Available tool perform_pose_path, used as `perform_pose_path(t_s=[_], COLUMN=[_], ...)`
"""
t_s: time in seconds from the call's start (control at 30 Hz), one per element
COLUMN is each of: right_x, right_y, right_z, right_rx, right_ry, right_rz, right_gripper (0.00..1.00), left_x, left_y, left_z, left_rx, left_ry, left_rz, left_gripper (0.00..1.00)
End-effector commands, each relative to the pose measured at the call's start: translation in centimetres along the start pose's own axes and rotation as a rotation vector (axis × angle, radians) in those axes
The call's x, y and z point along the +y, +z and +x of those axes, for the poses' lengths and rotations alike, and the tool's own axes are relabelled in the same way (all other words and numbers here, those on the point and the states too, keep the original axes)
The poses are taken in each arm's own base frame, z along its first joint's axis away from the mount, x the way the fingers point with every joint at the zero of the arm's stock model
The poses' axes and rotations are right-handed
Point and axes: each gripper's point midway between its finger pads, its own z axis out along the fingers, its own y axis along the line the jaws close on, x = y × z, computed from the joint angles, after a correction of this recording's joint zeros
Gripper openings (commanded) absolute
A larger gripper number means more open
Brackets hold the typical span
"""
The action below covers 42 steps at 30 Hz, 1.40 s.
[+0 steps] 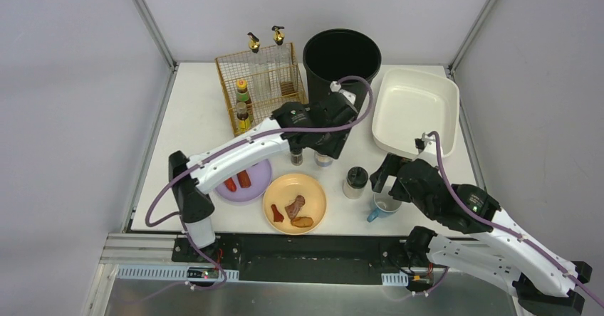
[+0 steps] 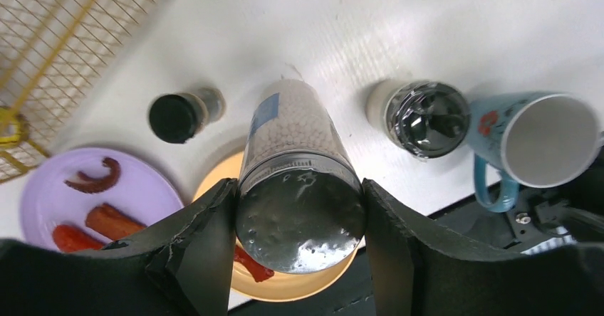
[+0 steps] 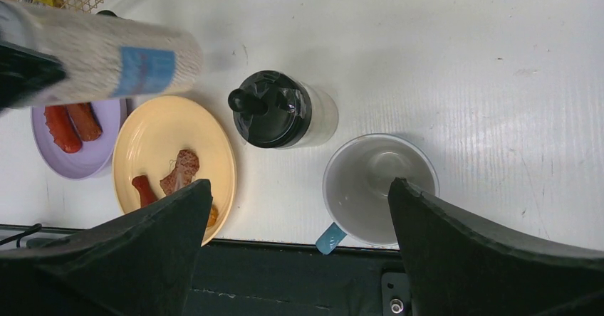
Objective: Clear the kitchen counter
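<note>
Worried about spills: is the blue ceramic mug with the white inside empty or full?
Empty. The right wrist view looks down into the upright blue ceramic mug and shows only its bare white bottom.

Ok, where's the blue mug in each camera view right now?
Top external: blue mug near the front edge, right of centre.
Left wrist: blue mug at the far right, mouth toward the camera.
Right wrist: blue mug bottom centre, between the fingers of the open right gripper.
Shared landmark: the black-lidded jar beside it in all three.
</note>
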Motion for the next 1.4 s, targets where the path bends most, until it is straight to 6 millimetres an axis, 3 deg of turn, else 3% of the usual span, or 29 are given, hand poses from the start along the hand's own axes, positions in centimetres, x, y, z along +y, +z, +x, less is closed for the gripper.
perform_pose_path(t_s=[0.0, 0.3, 0.63, 1.13, 1.37], right_x=[0.9, 1.2, 1.5, 1.2, 1.1], right_y=[-0.1, -0.1, 0.3, 0.5, 0.6], right_z=[-0.5, -0.5, -0.2, 0.2, 0.3], right_rx=[-0.012, -0.010, -0.010, -0.023, -0.029], right_ry=[0.010, 0.005, 0.003, 0.013, 0.013], right_rz=[-0.028, -0.043, -0.065, -0.089, -0.089], right_gripper=[0.99, 0.99, 0.99, 0.99, 0.99], left_x=[3.8, 11.5, 18.1, 27.1, 28.5], left_y=[-7.6, -9.2, -9.8, -4.7, -1.5], left_z=[-5.9, -9.6, -14.2, -15.0, -14.2], left_rx=[-0.240, -0.316, -0.423, -0.372, -0.319], left_ry=[-0.059, -0.218, -0.271, -0.411, -0.476], left_rz=[-0.024, -0.109, -0.298, -0.429, -0.401], left_gripper=[0.00, 0.00, 0.00, 0.00, 0.00])
